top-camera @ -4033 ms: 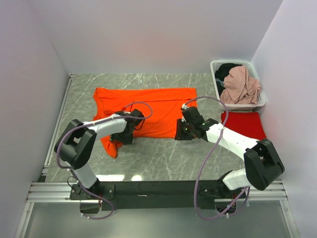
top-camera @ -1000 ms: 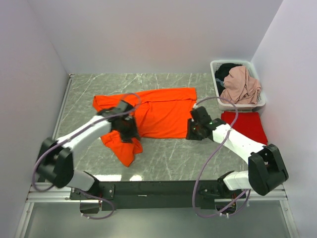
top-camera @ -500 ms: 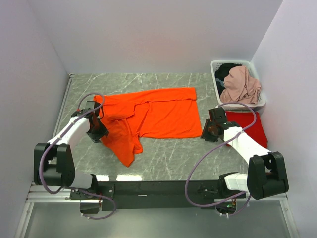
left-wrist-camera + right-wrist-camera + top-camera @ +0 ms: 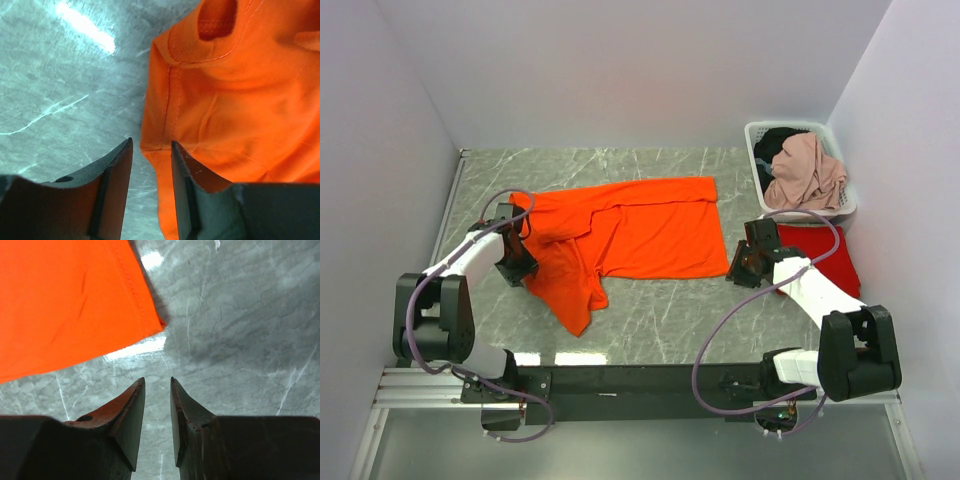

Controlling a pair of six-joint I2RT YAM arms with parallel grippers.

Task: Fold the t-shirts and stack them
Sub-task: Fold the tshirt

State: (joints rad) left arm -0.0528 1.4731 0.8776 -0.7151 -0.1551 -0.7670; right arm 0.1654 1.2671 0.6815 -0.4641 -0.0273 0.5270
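**Orange Tee Spread Out, Not Yet Folded**

The middle of the grey tabletop [image 4: 650,320] is covered by the orange t-shirt [image 4: 640,230]. It is laid out wide, with one bunched part trailing toward 7 o'clock. The red t-shirt [image 4: 825,250] is seen lying flat at 3 o'clock. It is just below a basket [image 4: 756,160] of other clothes at 1 o'clock.

The left pincer [image 4: 150,145] is held at the orange shirt's 9 o'clock side, over a stitched edge. It is partly spread and nothing is pinched. The right pincer [image 4: 157,380] is held just off the shirt's 4 o'clock corner. It is a little spread and empty.

The cloth is judged to be soft, light and floppy. It is best taken by a hem or a corner, so less of it sags.
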